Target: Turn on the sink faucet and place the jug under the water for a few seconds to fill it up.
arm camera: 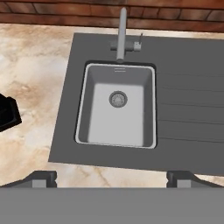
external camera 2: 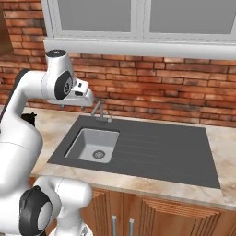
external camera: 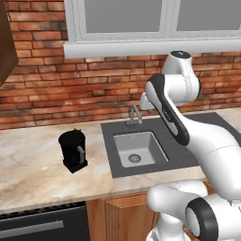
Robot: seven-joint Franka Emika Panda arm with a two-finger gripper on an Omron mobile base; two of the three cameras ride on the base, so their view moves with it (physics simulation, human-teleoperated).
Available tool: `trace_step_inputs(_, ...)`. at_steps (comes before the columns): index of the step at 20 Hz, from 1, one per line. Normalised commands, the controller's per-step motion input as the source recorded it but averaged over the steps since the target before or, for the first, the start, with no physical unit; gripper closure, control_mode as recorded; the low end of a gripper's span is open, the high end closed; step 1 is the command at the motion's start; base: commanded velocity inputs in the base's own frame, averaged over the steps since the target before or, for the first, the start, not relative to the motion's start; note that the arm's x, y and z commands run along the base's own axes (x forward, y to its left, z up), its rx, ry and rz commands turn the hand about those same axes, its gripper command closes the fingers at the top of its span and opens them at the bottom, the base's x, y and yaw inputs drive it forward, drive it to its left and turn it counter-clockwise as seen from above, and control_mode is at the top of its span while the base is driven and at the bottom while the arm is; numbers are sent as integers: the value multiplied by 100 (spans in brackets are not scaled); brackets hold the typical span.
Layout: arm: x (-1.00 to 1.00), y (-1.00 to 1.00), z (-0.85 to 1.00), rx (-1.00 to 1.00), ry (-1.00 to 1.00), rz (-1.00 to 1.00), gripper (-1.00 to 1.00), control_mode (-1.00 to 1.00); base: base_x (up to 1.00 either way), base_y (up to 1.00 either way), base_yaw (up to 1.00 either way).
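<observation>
The fingers (arm camera: pixel 112 177) stand spread wide and released, grasping nothing, poised high above the near edge of the sink (arm camera: pixel 83 109), whose light grey basin with its round drain (arm camera: pixel 118 99) sits dry within the dark surround (arm camera: pixel 188 118). The faucet (arm camera: pixel 122 35) rises at the back rim of the basin, its spout reaching over the basin, with no stream seen from it. The jug (external camera: pixel 73 150) stands upright on the marble desk (external camera: pixel 33 164), well apart to the left of the sink, untouched.
</observation>
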Motion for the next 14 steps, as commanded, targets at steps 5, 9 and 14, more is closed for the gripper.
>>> trace_step_inputs(5,0,0,0,0,0,0,-100,100,0,0,0)
trace_step_inputs(9,12,-50,-52,4,-6,6,-100,-100,0,0,0)
trace_step_inputs(14,44,-34,-90,3,-36,42,-100,-100,0,0,0)
